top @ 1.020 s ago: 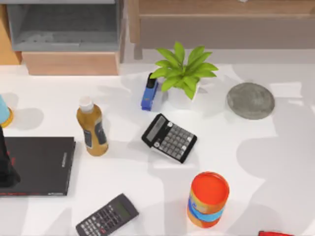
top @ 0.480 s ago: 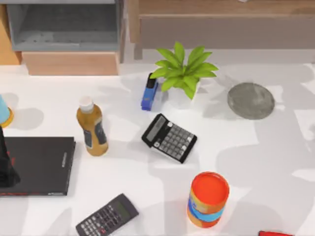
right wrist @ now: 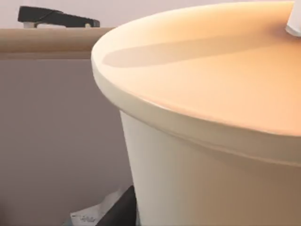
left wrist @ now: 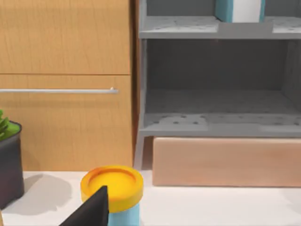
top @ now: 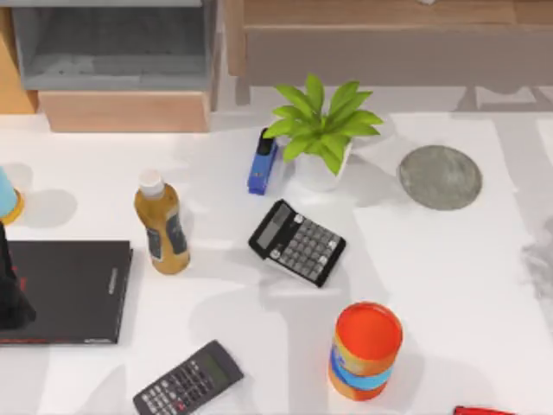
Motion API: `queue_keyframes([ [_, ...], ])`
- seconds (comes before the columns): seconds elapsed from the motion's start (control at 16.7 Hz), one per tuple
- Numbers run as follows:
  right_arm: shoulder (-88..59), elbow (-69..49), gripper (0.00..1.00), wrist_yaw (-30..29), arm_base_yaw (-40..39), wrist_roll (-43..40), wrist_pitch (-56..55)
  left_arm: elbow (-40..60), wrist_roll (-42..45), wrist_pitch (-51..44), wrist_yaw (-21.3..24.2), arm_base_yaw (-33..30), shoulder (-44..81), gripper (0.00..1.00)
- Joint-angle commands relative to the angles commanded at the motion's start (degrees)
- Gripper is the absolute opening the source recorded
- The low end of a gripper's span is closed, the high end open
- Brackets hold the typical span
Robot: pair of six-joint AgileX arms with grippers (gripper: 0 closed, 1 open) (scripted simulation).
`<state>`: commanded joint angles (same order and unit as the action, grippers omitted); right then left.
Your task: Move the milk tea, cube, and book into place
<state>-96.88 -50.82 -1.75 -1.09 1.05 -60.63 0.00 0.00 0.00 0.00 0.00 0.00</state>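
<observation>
The milk tea (right wrist: pixel 202 141) stands very close before my right wrist camera, its pale lid and cup wall in front of a wooden shelf edge, with the white straw (right wrist: pixel 295 21) at the lid's far side. My right gripper is shut on it. On the upper grey shelf stands the book (left wrist: pixel 223 9), teal cover with white pages. The cube is out of view. My left gripper (left wrist: pixel 91 211) hangs low at the table's left edge, over the flat black book (top: pixel 73 290).
A grey round coaster (top: pixel 440 176) lies at the right. A potted plant (top: pixel 321 130), blue stapler (top: pixel 262 162), amber bottle (top: pixel 161 223), two calculators (top: pixel 297 242) (top: pixel 187 379) and an orange can (top: pixel 366 349) stand mid-table. A yellow-lidded blue tub (left wrist: pixel 112 186) sits by the left gripper.
The arm's shadows on the right half of the table have drifted toward the right and far edge. Nothing on the table has moved, and the left arm is still.
</observation>
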Motion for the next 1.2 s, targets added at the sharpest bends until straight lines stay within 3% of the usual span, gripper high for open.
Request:
queue_keyframes([
  [0.24,-5.5,4.7,0.00,-15.2,-13.5,0.2,-2.9,0.0,0.0,0.0,0.0,0.0,0.0,1.00],
  [0.42,-11.5,8.4,0.00,-22.5,-20.8,1.2,-2.9,0.0,0.0,0.0,0.0,0.0,0.0,1.00],
  [1.2,-13.6,9.3,0.00,-26.4,-19.9,3.6,-7.6,0.0,0.0,0.0,0.0,0.0,0.0,1.00],
])
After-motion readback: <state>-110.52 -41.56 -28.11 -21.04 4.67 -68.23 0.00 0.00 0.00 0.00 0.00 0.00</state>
